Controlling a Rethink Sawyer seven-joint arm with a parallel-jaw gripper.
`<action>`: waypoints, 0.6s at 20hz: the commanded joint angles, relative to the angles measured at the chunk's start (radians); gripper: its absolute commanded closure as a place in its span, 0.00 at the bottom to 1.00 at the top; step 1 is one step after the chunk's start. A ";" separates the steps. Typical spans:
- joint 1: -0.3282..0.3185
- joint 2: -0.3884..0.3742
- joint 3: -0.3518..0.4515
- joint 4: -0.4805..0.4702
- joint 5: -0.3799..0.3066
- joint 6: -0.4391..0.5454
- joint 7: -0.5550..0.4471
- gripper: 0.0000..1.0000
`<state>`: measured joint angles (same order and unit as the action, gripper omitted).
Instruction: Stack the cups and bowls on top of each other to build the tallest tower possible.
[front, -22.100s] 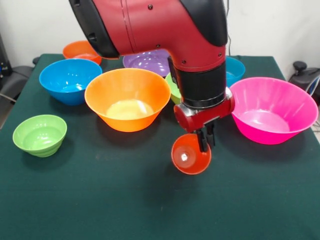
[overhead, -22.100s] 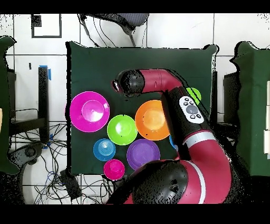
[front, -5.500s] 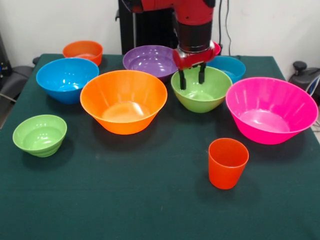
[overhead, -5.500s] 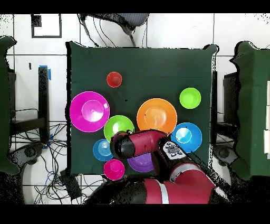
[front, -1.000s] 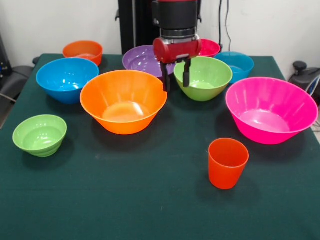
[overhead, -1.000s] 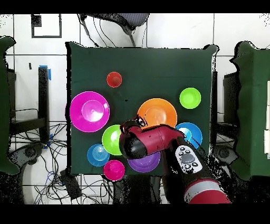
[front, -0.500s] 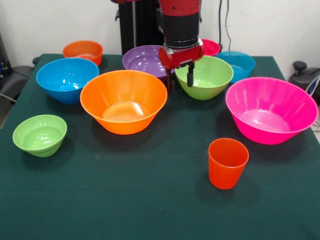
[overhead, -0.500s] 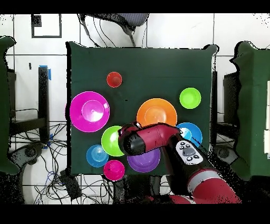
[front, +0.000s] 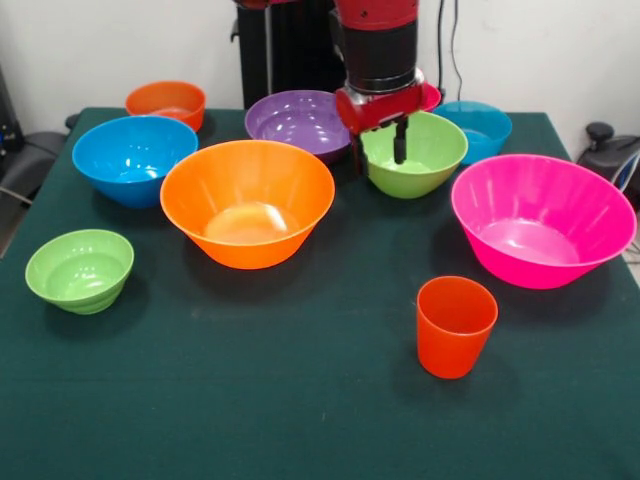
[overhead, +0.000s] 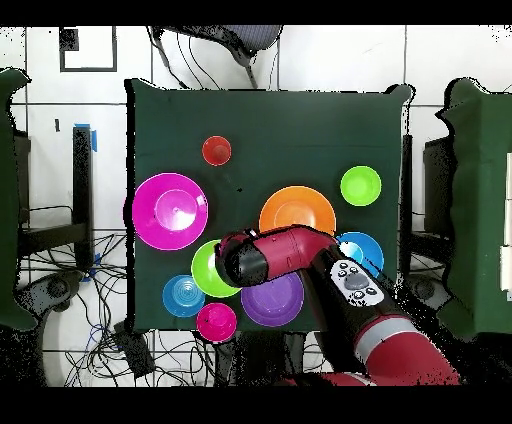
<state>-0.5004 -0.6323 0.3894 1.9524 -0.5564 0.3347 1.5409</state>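
Green-clothed table with bowls, cup

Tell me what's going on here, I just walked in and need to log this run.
The red arm's claw straddles the near rim of the medium green bowl, one finger inside and one outside; whether it grips is unclear. Nothing is stacked yet: the large orange bowl, large pink bowl, purple bowl, blue bowl, small green bowl and orange-red cup all sit separately on the green table.
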 joint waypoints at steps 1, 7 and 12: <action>-0.012 -0.023 0.109 0.023 0.023 0.101 -0.026 0.00; -0.023 -0.047 0.120 0.043 0.019 0.103 -0.025 0.00; -0.013 0.038 0.082 0.007 -0.034 0.054 -0.010 0.00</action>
<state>-0.5041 -0.6662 0.4396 1.9532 -0.5522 0.3351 1.5409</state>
